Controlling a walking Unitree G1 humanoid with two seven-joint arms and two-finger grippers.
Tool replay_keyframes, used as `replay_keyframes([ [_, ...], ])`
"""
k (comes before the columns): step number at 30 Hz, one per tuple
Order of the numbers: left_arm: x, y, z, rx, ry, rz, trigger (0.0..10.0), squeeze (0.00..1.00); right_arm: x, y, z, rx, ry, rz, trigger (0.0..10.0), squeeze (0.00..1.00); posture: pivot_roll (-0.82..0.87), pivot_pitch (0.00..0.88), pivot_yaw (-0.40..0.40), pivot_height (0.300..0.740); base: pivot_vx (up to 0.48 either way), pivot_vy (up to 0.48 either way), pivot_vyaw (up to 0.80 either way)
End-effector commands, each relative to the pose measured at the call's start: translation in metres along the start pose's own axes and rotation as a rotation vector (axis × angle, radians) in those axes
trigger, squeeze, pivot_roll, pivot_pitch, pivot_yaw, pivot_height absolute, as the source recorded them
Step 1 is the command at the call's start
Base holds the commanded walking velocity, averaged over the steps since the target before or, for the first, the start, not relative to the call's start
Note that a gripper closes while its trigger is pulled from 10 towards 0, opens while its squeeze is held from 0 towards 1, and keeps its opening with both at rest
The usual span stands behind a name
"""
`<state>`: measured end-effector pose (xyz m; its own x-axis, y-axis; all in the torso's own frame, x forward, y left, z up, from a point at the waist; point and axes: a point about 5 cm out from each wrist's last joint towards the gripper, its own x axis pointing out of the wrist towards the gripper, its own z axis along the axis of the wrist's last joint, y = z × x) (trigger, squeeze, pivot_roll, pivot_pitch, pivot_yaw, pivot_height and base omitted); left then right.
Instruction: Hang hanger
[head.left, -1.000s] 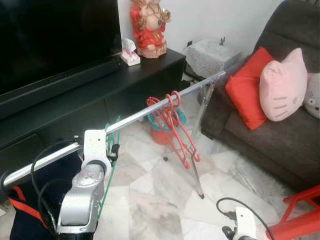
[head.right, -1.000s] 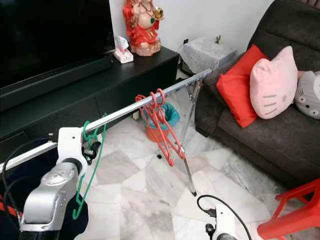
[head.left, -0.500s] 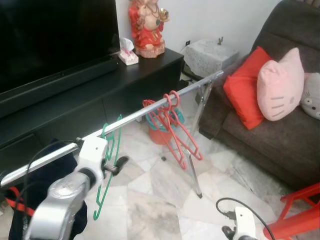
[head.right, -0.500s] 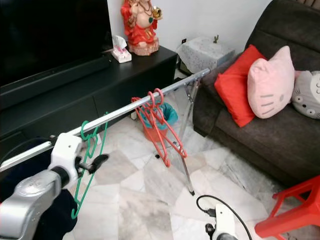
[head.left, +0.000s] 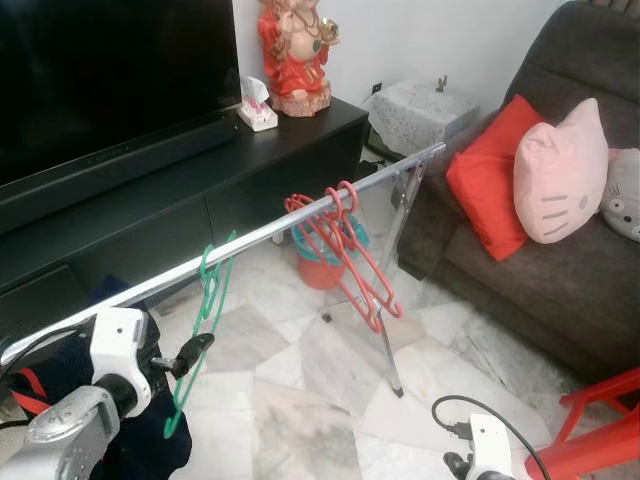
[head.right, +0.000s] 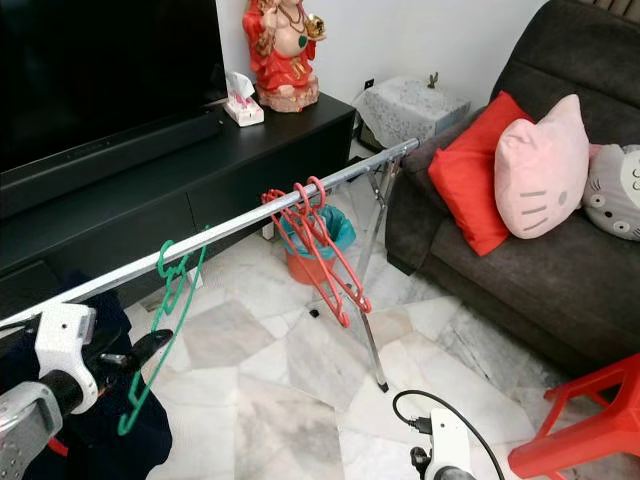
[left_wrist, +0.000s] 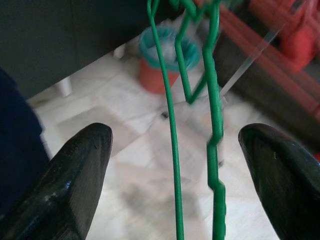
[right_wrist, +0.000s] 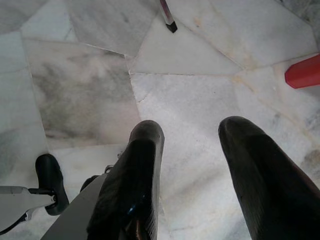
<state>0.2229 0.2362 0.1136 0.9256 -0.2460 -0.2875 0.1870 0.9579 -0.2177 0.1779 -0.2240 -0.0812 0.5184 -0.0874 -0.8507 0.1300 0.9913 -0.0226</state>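
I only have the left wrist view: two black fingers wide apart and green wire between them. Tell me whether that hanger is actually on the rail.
Observer: Yes. The green hanger has its hook over the silver rail and hangs free.
Operator: Report where my left gripper sits relative to it.
Observer: The left gripper is low beside the hanger's lower part, fingers open, not clamping the wire.
Operator: Say what else is on that rail.
Observer: A bunch of red hangers hangs further along, toward the sofa, apart from the green one.
Operator: And the right arm.
Observer: The right gripper points at the marble floor, open and holding nothing.
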Motion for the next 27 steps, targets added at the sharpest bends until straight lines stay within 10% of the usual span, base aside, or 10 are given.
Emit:
replay_keyframes([
  [1,-0.004,-0.004,-0.001,-0.087,-0.027,-0.079,10.0,0.00,-0.001,-0.004,0.000,-0.004,0.003,-0.006,10.0,0.00,0.12,0.000,-0.086,0.740,0.000,0.000,0.00],
  [6,-0.011,-0.014,-0.006,-0.133,-0.036,-0.215,10.0,0.00,-0.001,-0.004,0.000,-0.006,0.003,-0.005,10.0,0.00,0.12,0.000,-0.086,0.740,0.000,0.000,0.00],
  [27,0.004,0.046,-0.065,-0.310,-0.078,0.348,10.0,0.00,0.000,-0.003,0.000,0.002,0.000,-0.004,10.0,0.00,0.11,0.000,-0.081,0.740,0.000,0.000,0.00],
])
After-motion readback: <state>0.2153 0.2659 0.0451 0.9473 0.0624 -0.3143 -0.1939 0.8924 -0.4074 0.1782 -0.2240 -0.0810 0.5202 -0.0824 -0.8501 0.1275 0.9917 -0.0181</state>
